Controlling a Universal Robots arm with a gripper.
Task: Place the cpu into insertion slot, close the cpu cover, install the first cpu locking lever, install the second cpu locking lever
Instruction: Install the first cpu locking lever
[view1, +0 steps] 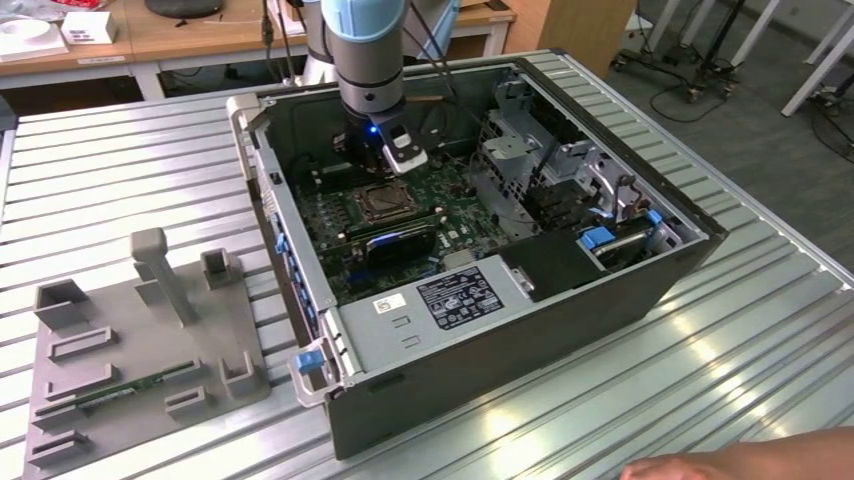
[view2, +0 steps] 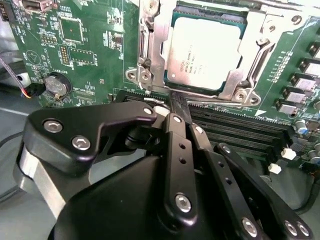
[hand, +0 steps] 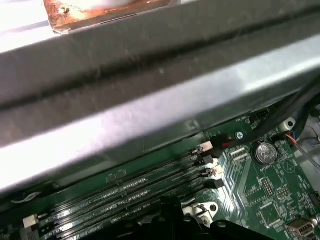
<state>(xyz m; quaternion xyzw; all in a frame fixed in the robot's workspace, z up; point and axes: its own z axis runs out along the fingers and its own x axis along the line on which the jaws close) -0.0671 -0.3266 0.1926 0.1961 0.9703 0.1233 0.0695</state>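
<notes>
Second wrist view: the cpu (view2: 207, 50) lies flat in the insertion slot (view2: 200, 90), metal top up, square with no long axis, cpu cover (view2: 255, 35) down over it, locking lever (view2: 145, 60) apparently unlatched, and the gripper (view2: 172, 104) pinched together, empty, the slot at its six o'clock in the exterior view.

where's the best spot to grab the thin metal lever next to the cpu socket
Probably the lever's free tip, at the corner nearest the memory slots. The rod hugs the cover's edge, so only that tip seems to stand clear; come from above, near where the end effector hovers.
</notes>
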